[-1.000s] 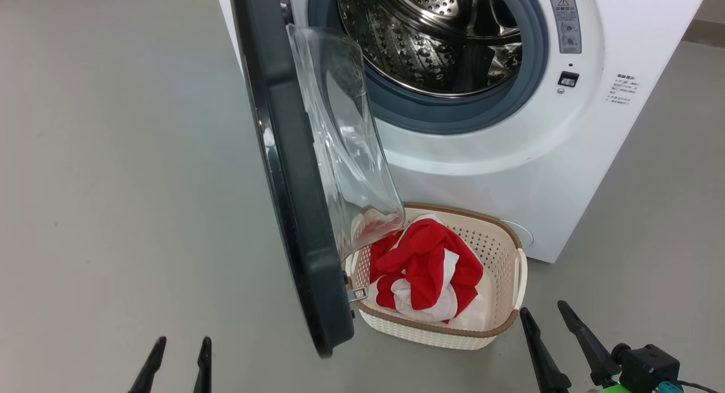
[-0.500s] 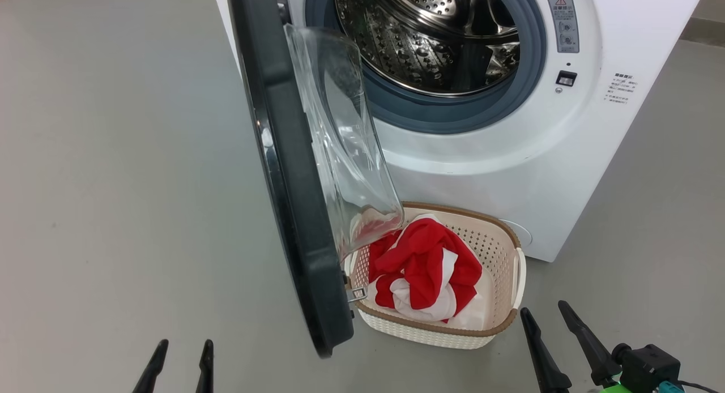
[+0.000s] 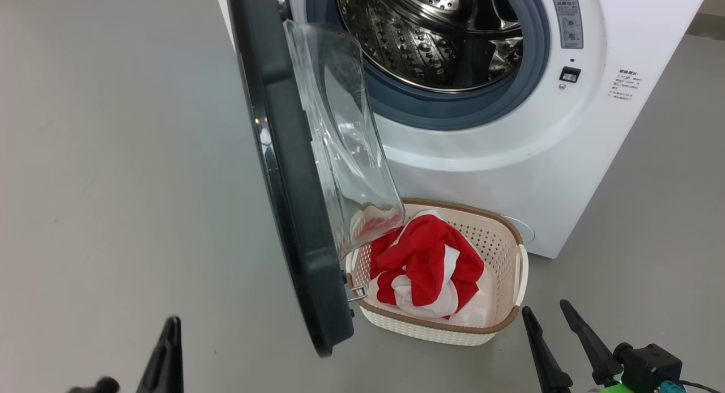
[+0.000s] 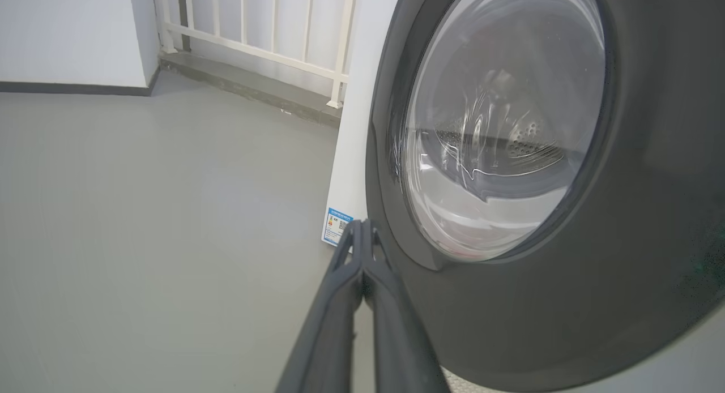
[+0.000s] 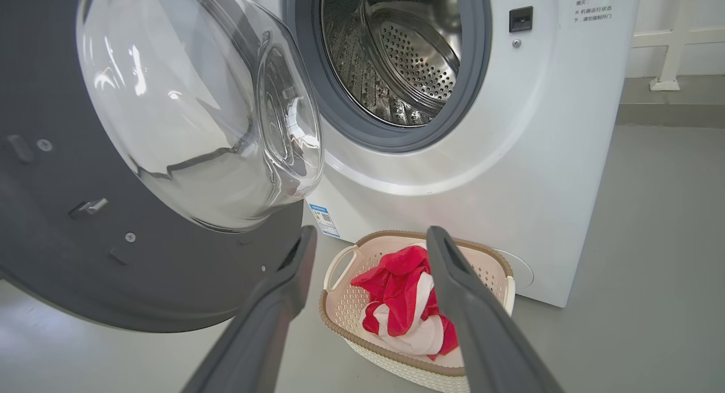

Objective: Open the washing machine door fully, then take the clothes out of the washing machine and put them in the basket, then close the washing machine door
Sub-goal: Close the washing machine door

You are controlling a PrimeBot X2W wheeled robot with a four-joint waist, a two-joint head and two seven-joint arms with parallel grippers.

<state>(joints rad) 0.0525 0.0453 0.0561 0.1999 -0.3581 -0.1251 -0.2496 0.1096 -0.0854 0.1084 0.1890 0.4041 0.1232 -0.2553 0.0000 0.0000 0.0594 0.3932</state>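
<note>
The washing machine (image 3: 510,166) stands with its steel drum (image 3: 430,36) bare inside. The washing machine door (image 3: 294,212) hangs open, edge-on to me, its glass bowl (image 3: 340,127) over the left end of the basket (image 3: 501,251). The red and white clothes (image 3: 425,257) lie bundled in the basket on the floor before the machine. My left gripper (image 3: 170,342) is shut and holds nothing, low on the door's outer side; its tips (image 4: 362,226) sit near the door's black rim (image 4: 510,314). My right gripper (image 3: 544,309) is open, near the basket (image 5: 351,302) and clothes (image 5: 396,302).
Grey floor spreads wide to the left of the door. A white railing (image 4: 255,19) on a low kerb runs behind the machine, with a white wall (image 4: 68,30) beside it. A small blue label (image 4: 338,226) marks the machine's lower front.
My left gripper's fingers have come together and it has turned slightly. The right gripper, door, basket and clothes stay put; the head view shifted slightly.
</note>
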